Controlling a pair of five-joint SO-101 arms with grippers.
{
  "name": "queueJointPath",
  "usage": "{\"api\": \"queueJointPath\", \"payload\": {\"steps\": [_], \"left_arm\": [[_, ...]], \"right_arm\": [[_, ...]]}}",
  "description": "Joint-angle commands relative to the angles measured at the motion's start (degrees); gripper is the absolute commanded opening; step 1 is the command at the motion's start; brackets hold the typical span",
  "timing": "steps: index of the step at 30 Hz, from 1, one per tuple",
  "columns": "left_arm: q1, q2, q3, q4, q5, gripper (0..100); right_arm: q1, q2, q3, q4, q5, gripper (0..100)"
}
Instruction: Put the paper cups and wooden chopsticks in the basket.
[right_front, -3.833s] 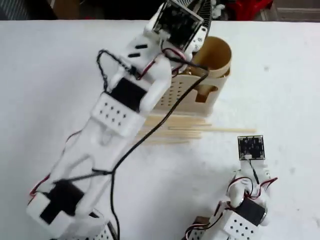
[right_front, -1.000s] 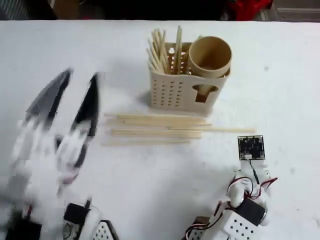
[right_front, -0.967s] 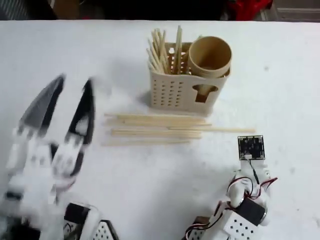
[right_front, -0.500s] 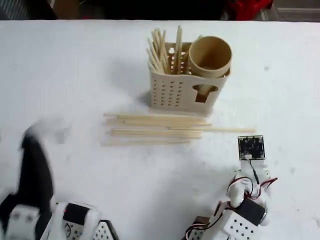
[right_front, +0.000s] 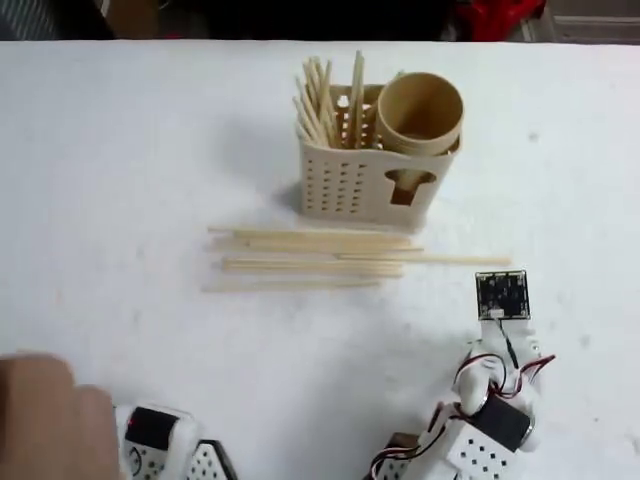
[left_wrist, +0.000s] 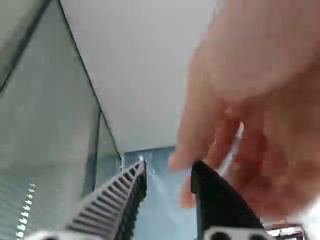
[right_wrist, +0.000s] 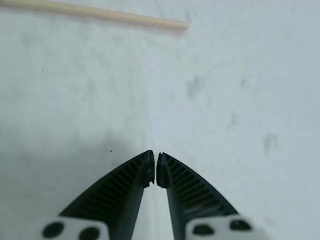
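Desk (right_front: 120, 150): white surface, with faint grey smudges noted in the right wrist view. One perforated cream basket (right_front: 365, 185) stands upright on it, toward the far middle. Loose wooden chopsticks (right_front: 310, 262) lie flat on the desk just in front of the basket, roughly parallel, running side to side, bunched and partly overlapping. One chopstick (right_front: 450, 260) reaches farther right than the rest.

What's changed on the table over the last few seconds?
The left arm drew back from over the basket to the near left corner, jaws open and empty; a person's hand has appeared beside it. The loose chopsticks, paper cup and right arm stayed put.
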Motion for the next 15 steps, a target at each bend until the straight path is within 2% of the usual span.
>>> {"api": "queueJointPath", "payload": {"steps": [1,9,15], "left_arm": [[0.04,0.04,-1.76,4.22,-1.05,15],[0.04,0.04,-1.23,4.66,-1.05,15],[-0.31,0.04,-1.14,10.11,-1.14,15]], "right_arm": [[0.13,0.31,0.53,-0.75,-0.09,2.4],[0.13,0.31,0.53,-0.75,-0.09,2.4],[0.13,0.31,0.53,-0.75,-0.09,2.4]]}}
